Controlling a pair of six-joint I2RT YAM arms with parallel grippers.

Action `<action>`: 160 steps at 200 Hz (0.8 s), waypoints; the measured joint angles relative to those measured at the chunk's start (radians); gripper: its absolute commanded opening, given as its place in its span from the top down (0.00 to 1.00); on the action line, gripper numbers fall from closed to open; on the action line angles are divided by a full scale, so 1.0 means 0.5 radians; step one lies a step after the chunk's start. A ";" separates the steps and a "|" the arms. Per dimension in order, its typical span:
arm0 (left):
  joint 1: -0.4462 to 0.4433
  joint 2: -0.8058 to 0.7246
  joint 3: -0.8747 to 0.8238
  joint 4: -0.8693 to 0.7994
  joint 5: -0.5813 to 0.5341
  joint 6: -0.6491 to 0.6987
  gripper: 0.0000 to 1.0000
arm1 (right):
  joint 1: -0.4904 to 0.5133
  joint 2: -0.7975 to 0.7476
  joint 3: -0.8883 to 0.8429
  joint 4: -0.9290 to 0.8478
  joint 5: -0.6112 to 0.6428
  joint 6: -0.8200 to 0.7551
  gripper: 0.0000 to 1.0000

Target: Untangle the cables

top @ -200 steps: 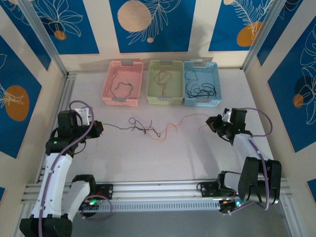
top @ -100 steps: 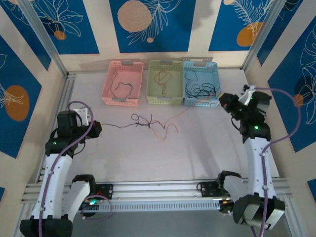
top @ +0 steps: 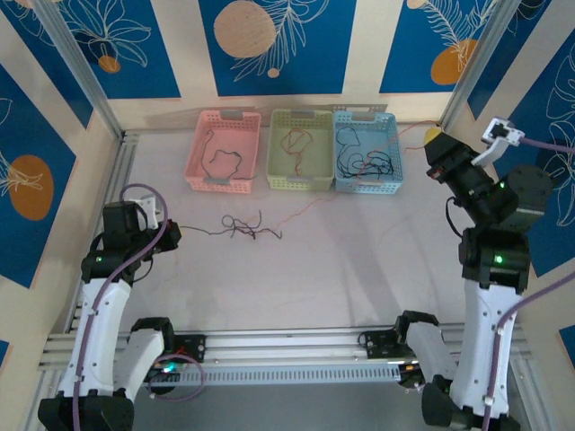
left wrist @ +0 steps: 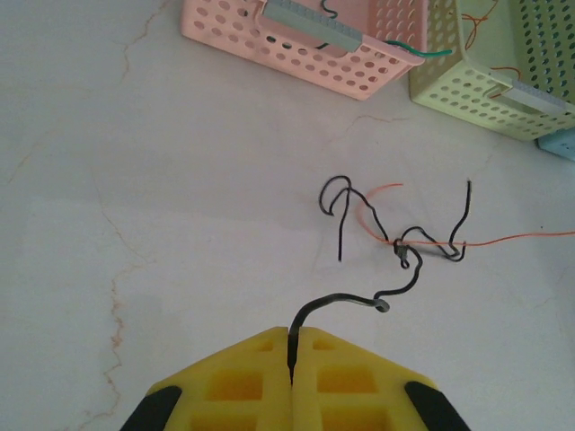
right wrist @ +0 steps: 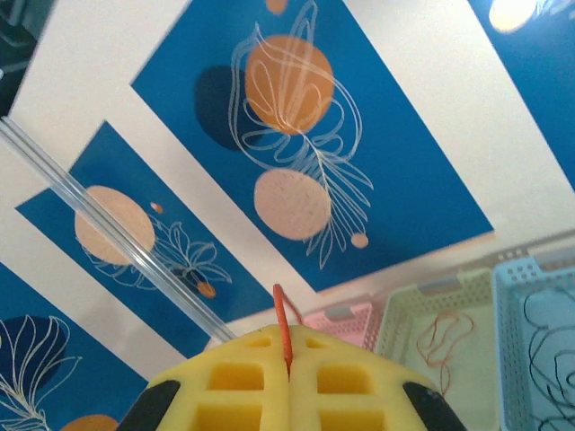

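Within closed left pincer point(left wrist: 290, 334), kinked black cable point(left wrist: 337, 297); within closed right pincer point(right wrist: 287, 336), thin orange cable point(right wrist: 282, 314).

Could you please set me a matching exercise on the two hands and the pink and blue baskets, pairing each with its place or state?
Column one:
1. left hand
2. right hand
3. pink basket
4. blue basket

Column two:
A. shut on the orange cable
B. leftmost basket
C. shut on the black cable
D. rightmost basket

Pairs: 1-C, 2-A, 3-B, 4-D.
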 measured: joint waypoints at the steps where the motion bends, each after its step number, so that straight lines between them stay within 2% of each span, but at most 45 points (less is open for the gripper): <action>1: 0.000 0.001 0.000 0.000 0.000 0.000 1.00 | 0.000 -0.003 0.001 0.000 0.002 0.000 1.00; 64: 0.003 0.010 0.000 0.000 0.000 0.000 1.00 | 0.000 -0.068 0.113 -0.014 0.092 -0.045 1.00; 97: 0.003 0.010 0.000 0.000 0.001 0.000 1.00 | 0.041 0.034 0.118 0.000 -0.048 -0.016 1.00; 128: 0.003 0.010 0.000 0.001 0.002 0.000 1.00 | 0.320 0.256 0.046 -0.079 -0.072 -0.042 1.00; 160: 0.003 0.010 0.000 0.001 0.003 0.000 1.00 | 0.636 0.395 -0.375 -0.257 0.079 -0.115 1.00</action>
